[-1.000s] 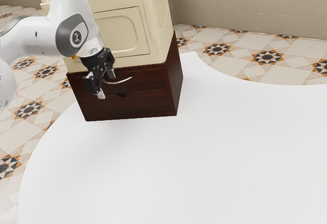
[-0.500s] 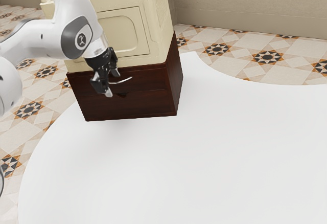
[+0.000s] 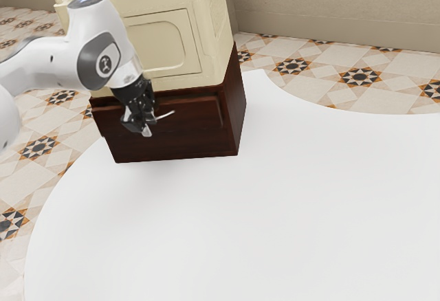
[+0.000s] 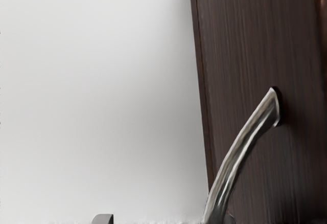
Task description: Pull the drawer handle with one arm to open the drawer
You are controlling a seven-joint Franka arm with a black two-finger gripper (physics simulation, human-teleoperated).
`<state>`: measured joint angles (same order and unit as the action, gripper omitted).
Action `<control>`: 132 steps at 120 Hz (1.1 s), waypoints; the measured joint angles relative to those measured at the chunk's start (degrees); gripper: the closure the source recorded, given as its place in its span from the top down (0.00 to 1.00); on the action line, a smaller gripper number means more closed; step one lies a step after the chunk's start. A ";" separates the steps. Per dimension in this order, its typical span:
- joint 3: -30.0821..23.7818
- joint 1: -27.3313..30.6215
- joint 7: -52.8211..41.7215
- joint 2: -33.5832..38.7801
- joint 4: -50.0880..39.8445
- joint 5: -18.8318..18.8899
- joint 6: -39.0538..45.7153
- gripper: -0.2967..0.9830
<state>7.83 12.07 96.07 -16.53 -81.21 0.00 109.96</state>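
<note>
- The white, round-edged tabletop (image 3: 261,212) spreads wide from the cabinet's foot toward the exterior view's right, its curved rim bordering the patterned tile floor (image 3: 38,148) at the left
- The cream moulded box (image 3: 158,43) stands on the dark reddish-brown wooden cabinet (image 3: 236,108), rising just behind the black two-finger gripper (image 3: 147,124)
- In the exterior view, the brown wooden upper drawer (image 3: 196,112) stands slightly out from the cabinet, partly open
- The wrist view gives the curved, shiny metal handle (image 4: 238,155) close up, one end meeting the dark wood
- The gripper is at the handle, overlapping part of it in the exterior view; whether its jaws are open or closed around the bar, I cannot tell
</note>
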 joint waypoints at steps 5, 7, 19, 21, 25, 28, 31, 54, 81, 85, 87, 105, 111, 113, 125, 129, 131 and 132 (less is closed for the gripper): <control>-0.01 -0.07 0.05 0.26 -0.27 0.03 0.40 0.37; -0.01 -0.09 0.07 0.37 -0.36 0.03 0.53 0.37; 0.01 -0.23 0.20 1.20 -1.53 0.03 1.23 0.35; 0.00 -0.25 0.22 1.30 -1.81 0.03 1.39 0.35; -0.02 -0.26 0.26 1.75 -2.57 0.01 1.78 0.34; -0.04 -0.28 0.29 2.03 -2.96 0.01 2.07 0.33; -0.06 -0.31 0.32 2.22 -3.23 0.01 2.33 0.32; -0.10 -0.38 0.49 4.51 -6.72 0.05 4.41 0.29; -0.37 -0.51 0.55 7.83 -11.90 0.30 7.23 0.27; -0.40 -0.53 0.55 8.28 -12.53 0.34 7.63 0.27; -0.41 -0.54 0.55 8.48 -12.76 0.36 7.84 0.27; -0.42 -1.02 0.52 9.67 -13.96 0.48 9.27 0.27; -0.40 -1.34 0.52 10.25 -14.70 0.50 9.68 0.27; -0.40 -1.40 0.51 10.49 -15.07 0.50 9.85 0.27; -0.48 -1.66 0.51 11.69 -17.48 0.50 11.00 0.27; -0.53 -1.63 0.51 12.11 -18.11 0.51 11.42 0.27; -0.54 -1.64 0.51 12.32 -18.38 0.52 11.61 0.27; -0.54 -1.64 0.51 12.43 -18.50 0.53 11.71 0.27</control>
<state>7.29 10.43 96.58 -4.10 -99.71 0.53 121.66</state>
